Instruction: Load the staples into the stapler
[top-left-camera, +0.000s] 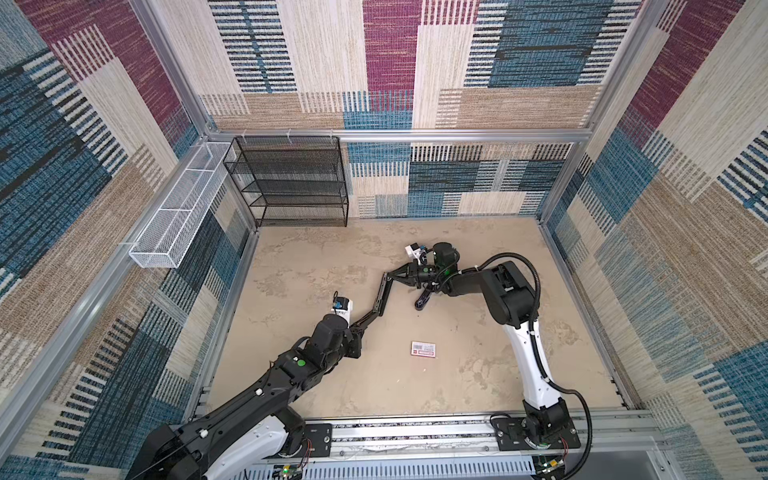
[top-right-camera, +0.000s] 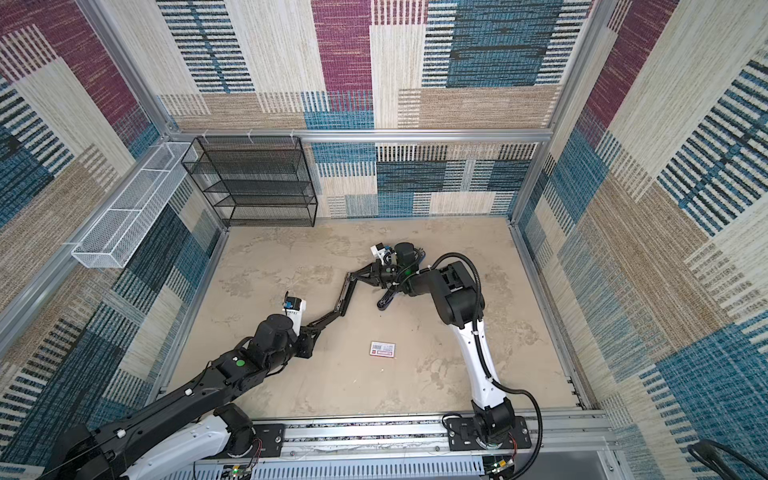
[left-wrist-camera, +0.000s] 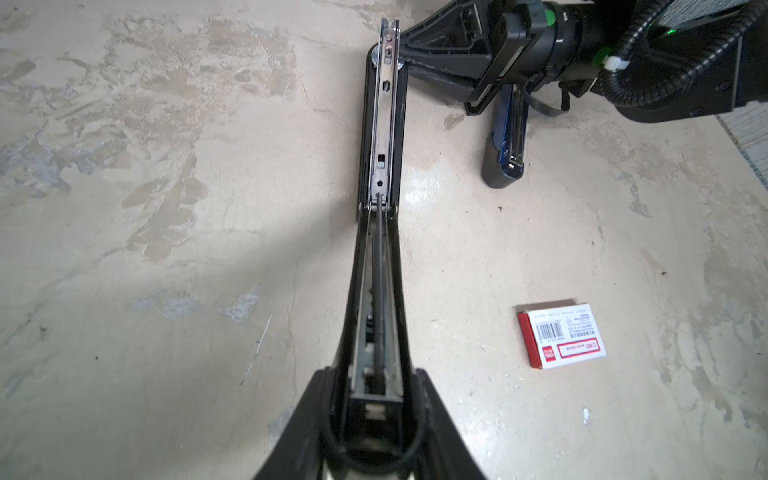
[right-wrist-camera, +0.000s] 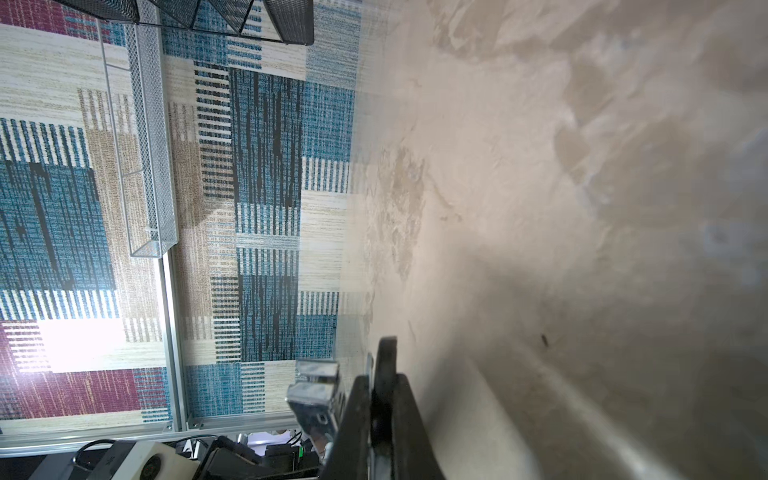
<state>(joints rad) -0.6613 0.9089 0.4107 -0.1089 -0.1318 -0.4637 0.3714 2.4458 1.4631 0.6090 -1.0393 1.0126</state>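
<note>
Mottled beige tabletop (top-left-camera: 311, 257); white-and-red staple box (top-left-camera: 423, 348); black mesh rack (top-left-camera: 291, 183)

There's the left gripper (top-left-camera: 362, 321), clamped on the near end of the opened stapler (top-left-camera: 383, 293). The right gripper (top-left-camera: 390, 276) pinches the far tip, at one o'clock from its partner. The stapler is spread in a shallow bend between them. The white-and-red box of staples (top-left-camera: 423, 348) lies flat on the table (top-left-camera: 291, 270), five o'clock from the stapler and well apart. A black mesh shelf (top-left-camera: 291, 183) stands at the table's eleven o'clock corner.

Black mesh shelf (top-left-camera: 291, 183): back-left corner of the desk (top-left-camera: 316, 266).
White mesh basket (top-left-camera: 178, 208): hangs just left of it.
</note>
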